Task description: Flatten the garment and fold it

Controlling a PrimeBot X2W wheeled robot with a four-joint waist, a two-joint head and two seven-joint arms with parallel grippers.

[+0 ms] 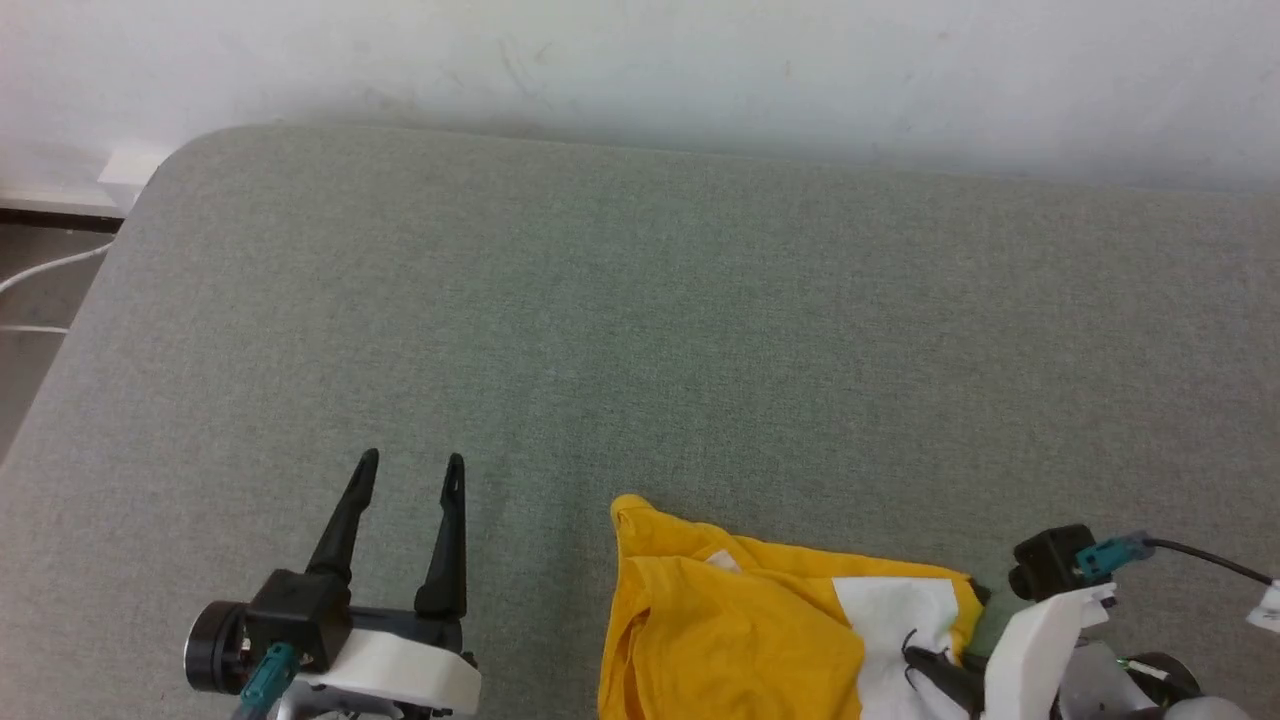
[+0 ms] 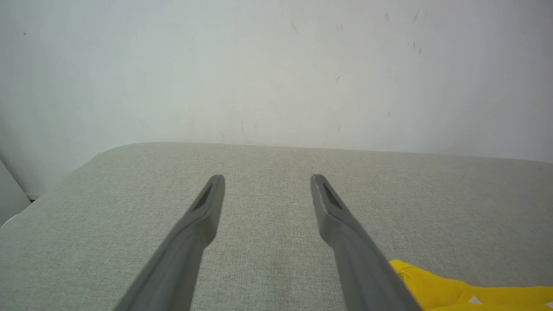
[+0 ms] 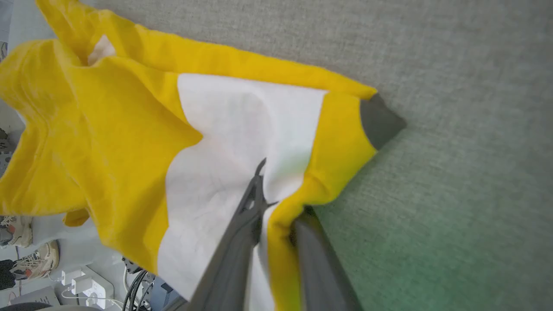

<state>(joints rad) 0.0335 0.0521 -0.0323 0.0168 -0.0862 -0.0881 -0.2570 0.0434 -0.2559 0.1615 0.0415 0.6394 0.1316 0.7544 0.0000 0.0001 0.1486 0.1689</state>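
Head view: left gripper (image 1: 412, 462) low left over bare desk (image 1: 640, 330), jaws wide apart, nothing between them, well clear of the garment (image 1: 730, 630). Garment bunched at the desk's near edge, right of centre, lower part cut off by the frame bottom. Right gripper (image 1: 958, 632) at the garment's right corner, mostly masked by its own white wrist housing (image 1: 1030, 650) and camera block (image 1: 1050, 560). Jaw state unreadable from here.

Right wrist view fills the gap: one finger (image 3: 242, 229) lies on top of the white patch (image 3: 242, 129), the other is under the yellow hem with its tip (image 3: 380, 123) hidden by the fabric. Fabric between the jaws, tips apart. Pinched or not: cannot tell, frame blurred. Also seen from this side: far part of the garment overlapping the desk edge, floor beyond with shoes (image 3: 30, 259), a white power strip (image 3: 82, 285) and dark cables (image 3: 138, 280).

Left wrist view: both fingers spread over plain grey cloth. Yellow tip of the garment at lower right, just beside the right-hand finger and partly behind it. Scuffed pale wall (image 2: 276, 65) past the desk's far edge.

Hard to read: small white bit (image 1: 722, 560) in the top fold, label or patch, too small to tell. Thin black marks on the white patch next to the right finger, shape unclear.

Surroundings: white cable (image 1: 50, 265) on the floor off the desk's left corner. Nothing standing between left gripper and garment.
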